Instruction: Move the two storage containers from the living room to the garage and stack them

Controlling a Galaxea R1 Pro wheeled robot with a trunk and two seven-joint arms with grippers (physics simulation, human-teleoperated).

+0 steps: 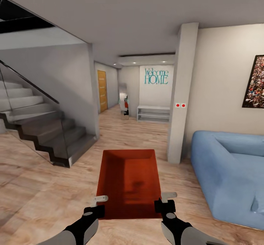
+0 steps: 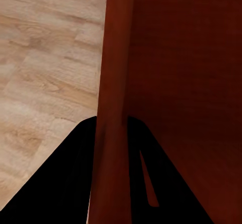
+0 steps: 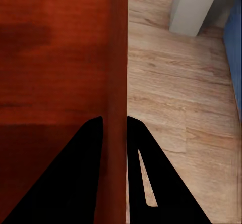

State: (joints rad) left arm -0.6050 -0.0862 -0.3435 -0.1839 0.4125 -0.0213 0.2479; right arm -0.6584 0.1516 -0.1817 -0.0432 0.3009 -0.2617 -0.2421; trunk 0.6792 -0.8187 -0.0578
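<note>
One red-orange storage container (image 1: 128, 180) is held in the air in front of me, above the light wood plank flooring of the living room. My left gripper (image 1: 96, 209) is shut on its left wall near the front corner, and my right gripper (image 1: 163, 205) is shut on its right wall. In the left wrist view the black fingers (image 2: 70, 178) straddle the red wall (image 2: 113, 82). The right wrist view shows its fingers (image 3: 151, 178) clamped on the other wall (image 3: 117, 82). The second container is out of view.
A staircase with a glass rail (image 1: 40, 127) stands to the left. A white pillar (image 1: 181, 94) and a blue sofa (image 1: 231, 171) are to the right. A hallway ahead leads to a wooden door (image 1: 102, 90), a low white bench (image 1: 154, 113) and a "Welcome HOME" sign (image 1: 156, 76).
</note>
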